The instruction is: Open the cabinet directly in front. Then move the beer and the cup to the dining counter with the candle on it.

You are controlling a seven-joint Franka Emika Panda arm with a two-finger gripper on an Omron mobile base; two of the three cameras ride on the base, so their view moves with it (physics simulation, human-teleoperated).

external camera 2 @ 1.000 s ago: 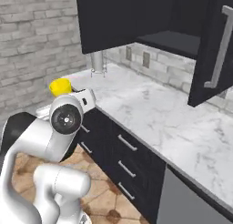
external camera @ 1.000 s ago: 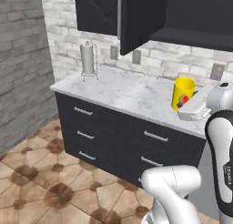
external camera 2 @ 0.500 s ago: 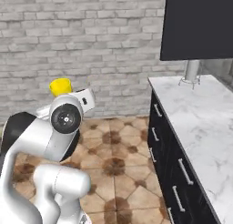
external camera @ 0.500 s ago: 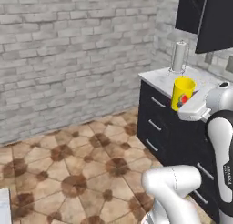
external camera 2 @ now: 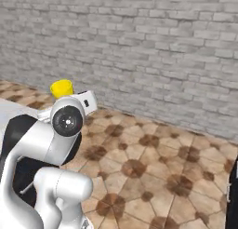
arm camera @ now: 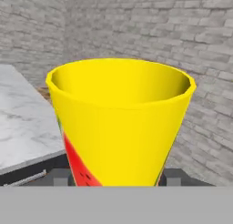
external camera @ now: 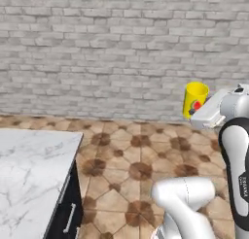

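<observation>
Gripper (arm camera: 116,177): jaws spread wide around the base of the cup (external camera: 195,99), pinching it upright, rim up. Cup: yellow, red mark on its side, carried in the air above the tiled floor (external camera: 141,155), near a marble counter (external camera: 29,175).
</observation>
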